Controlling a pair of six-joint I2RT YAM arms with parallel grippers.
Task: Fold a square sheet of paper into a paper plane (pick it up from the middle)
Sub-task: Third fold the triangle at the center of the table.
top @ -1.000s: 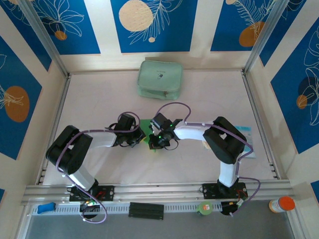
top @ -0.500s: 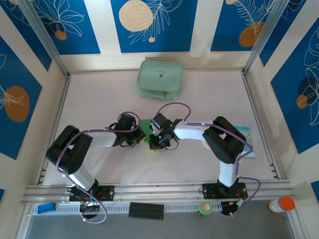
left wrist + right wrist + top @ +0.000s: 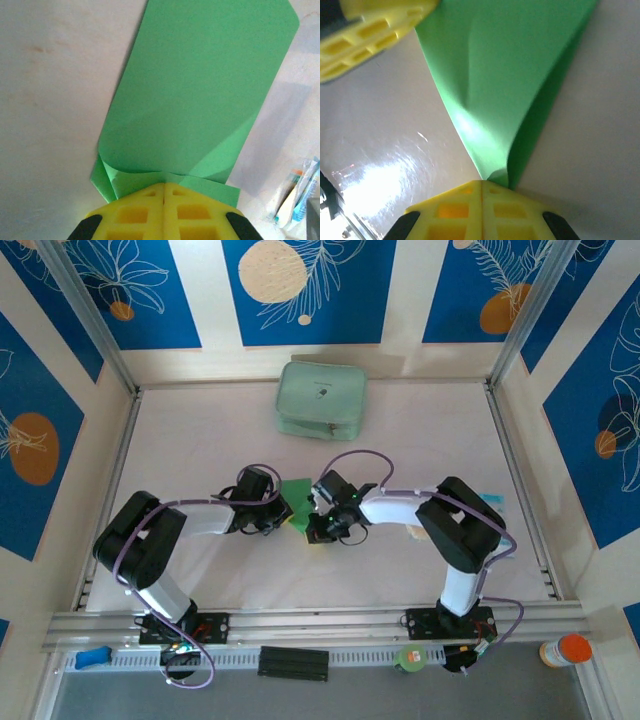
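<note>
The square sheet of paper [image 3: 297,492] is bright green and partly folded, held up between both grippers at the table's middle. In the left wrist view the sheet [image 3: 200,90] spreads away from my left gripper [image 3: 164,184], which is shut on its layered near edge. In the right wrist view the sheet [image 3: 505,75] narrows to a pinched corner in my right gripper [image 3: 482,181], also shut on it. The left gripper's yellow fingers [image 3: 370,30] show at that view's top left. From above, the left gripper [image 3: 283,518] and right gripper [image 3: 315,525] sit close together. A paper plane is out of view.
A pale mint zip pouch [image 3: 321,398] lies at the back of the table. A blue-and-white packet [image 3: 495,510] lies on the right, behind the right arm; the packet [image 3: 295,195] also shows in the left wrist view. Metal frame rails border the table.
The right gripper and its forearm have shifted slightly right. More of the green sheet now shows between the two grippers. The left arm has hardly moved.
</note>
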